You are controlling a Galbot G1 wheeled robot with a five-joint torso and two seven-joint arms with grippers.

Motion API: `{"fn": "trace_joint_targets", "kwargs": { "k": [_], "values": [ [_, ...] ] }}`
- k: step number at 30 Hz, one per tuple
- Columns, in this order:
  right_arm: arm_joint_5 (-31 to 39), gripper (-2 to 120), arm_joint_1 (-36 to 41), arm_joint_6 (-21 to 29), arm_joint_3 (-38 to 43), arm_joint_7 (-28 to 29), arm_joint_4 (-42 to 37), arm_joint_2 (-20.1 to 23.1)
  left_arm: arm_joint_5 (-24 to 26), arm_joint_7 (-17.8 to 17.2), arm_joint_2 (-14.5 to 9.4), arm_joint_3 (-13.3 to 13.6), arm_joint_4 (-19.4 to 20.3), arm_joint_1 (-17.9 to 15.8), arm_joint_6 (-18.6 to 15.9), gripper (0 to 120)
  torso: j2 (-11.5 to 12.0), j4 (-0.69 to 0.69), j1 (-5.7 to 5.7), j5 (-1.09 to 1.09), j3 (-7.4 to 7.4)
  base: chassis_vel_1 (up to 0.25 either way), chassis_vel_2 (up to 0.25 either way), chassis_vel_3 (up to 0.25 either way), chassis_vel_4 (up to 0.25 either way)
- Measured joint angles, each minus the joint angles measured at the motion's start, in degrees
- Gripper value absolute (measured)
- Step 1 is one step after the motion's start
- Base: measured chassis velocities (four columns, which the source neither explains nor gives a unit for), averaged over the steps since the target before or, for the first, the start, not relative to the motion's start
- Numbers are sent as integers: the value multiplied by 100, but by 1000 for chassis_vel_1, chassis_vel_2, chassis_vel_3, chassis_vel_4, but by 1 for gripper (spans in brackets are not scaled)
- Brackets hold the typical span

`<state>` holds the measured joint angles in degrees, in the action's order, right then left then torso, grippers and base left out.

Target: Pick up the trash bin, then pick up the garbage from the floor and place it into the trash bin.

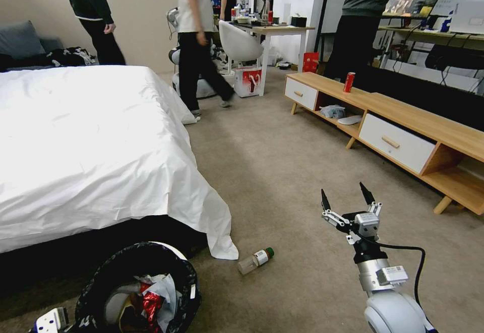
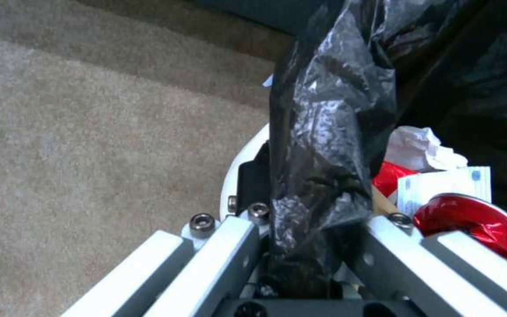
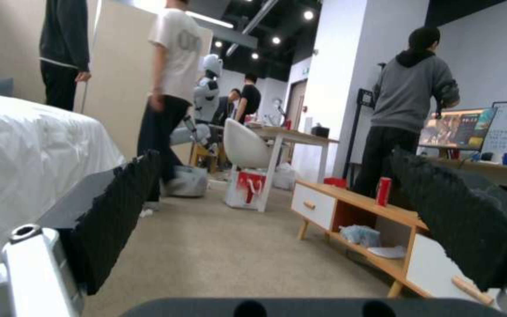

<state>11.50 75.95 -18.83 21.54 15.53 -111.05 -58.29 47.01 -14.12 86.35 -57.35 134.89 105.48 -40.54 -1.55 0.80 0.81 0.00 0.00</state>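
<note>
There was one trash bin [image 1: 136, 285], clamped at its rim by the left gripper [image 2: 306, 246]. Inside it, just beside that gripper, lay one crushed red can [image 2: 476, 224], one white packet [image 2: 441, 185] and one crumpled tissue [image 2: 415, 147]. One clear bottle [image 1: 255, 260] lay on the carpet near the wide-spread right gripper [image 1: 349, 199]. One upright red can [image 1: 349, 82] stood well beyond it.

Trash bin [image 1: 138, 285] at near left, beside bed [image 1: 85, 141], holding tissues [image 1: 164, 287] and crushed can [image 1: 151, 305]. Bottle [image 1: 256, 260] lying on carpet [image 1: 282, 172] right of bin. 1 upright can [image 1: 349, 82] on cabinet [image 1: 403, 121] far right.
</note>
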Motion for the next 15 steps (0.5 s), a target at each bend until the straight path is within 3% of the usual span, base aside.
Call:
{"fn": "trace_joint_targets", "kwargs": {
  "k": [15],
  "values": [
    [-6,100,6,0,4,-12,-15,23,-2,2,-3,-8,33,39,-1,1,0,0,0,0,0,-43,35,37,-44]
  ]
}}
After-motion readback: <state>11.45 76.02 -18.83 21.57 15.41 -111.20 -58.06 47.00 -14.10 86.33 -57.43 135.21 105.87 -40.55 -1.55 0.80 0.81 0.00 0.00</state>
